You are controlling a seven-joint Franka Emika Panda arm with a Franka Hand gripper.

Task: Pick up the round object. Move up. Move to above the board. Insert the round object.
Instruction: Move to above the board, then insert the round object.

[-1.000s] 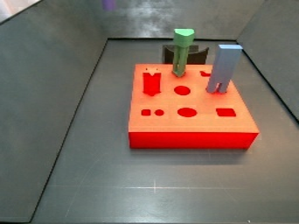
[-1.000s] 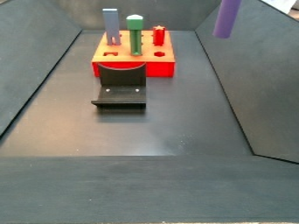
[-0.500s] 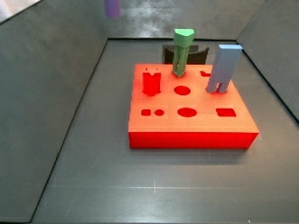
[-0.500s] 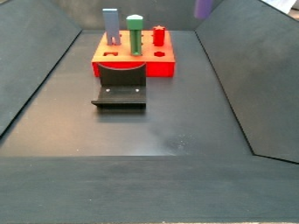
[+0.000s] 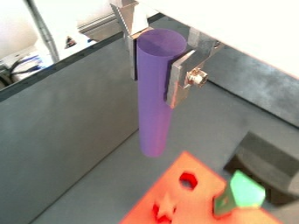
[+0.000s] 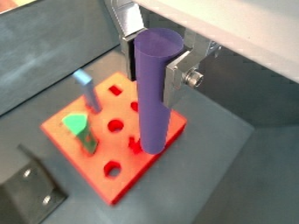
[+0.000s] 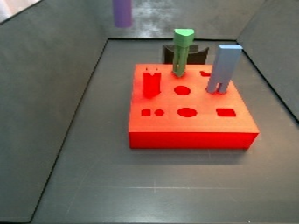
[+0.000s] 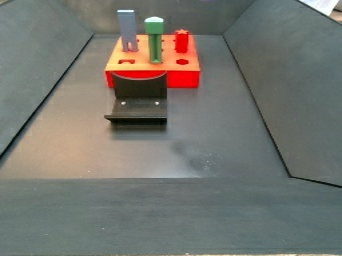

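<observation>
Purple and smooth, the round object is hanging upright in the gripper, its upper part clamped between the two silver fingers, which are closing flat against its sides with no gap showing; both wrist views show this grip. In a side view only the peg's lower end is showing at the top edge of the picture, high above the floor and off to one side of the board; the gripper itself is lying outside both side views. In a wrist view the peg's free end is hanging over the board's top face, clear of it. On the board a green peg and a blue-grey square peg are standing upright, with a short red piece near them. Just beside the board the fixture is sitting on the dark grey floor, and sloping dark walls are enclosing the work area.
</observation>
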